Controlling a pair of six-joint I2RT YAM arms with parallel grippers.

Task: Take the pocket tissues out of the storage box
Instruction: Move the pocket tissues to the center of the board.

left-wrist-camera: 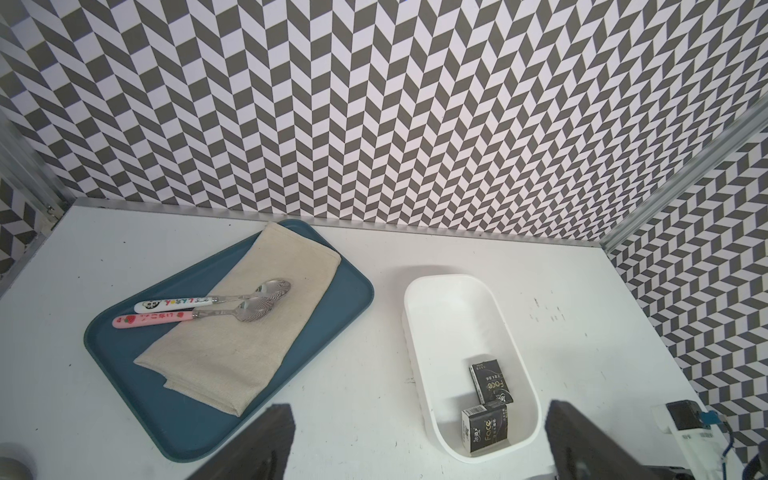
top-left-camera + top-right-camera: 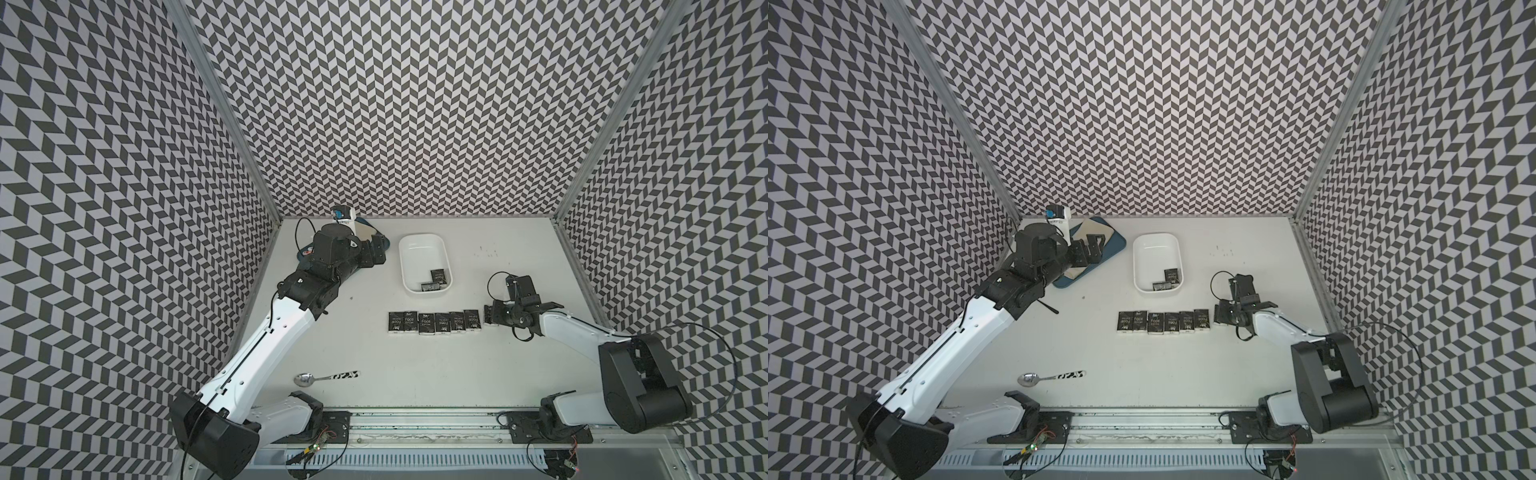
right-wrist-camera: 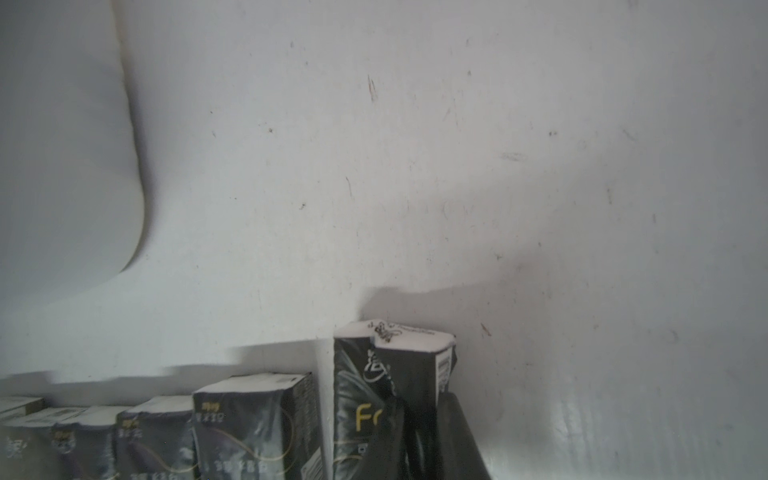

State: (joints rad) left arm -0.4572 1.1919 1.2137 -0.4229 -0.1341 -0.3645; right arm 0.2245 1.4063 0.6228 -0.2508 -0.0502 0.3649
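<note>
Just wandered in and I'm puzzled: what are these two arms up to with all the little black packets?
The robot is moving pocket tissues out of the white storage box onto the table. Six packets lie in a row. The right gripper sits at the row's end with a seventh packet right at its tip; whether it is gripping it is unclear. Two packets lie in the box. The left gripper hangs open by the blue tray, holding nothing.

Bare desk [image 2: 511, 257] lies right of the box [image 2: 417, 257]. A packet row [image 2: 434, 323] blocks its near side; a tray [image 1: 116, 365] stands left.
</note>
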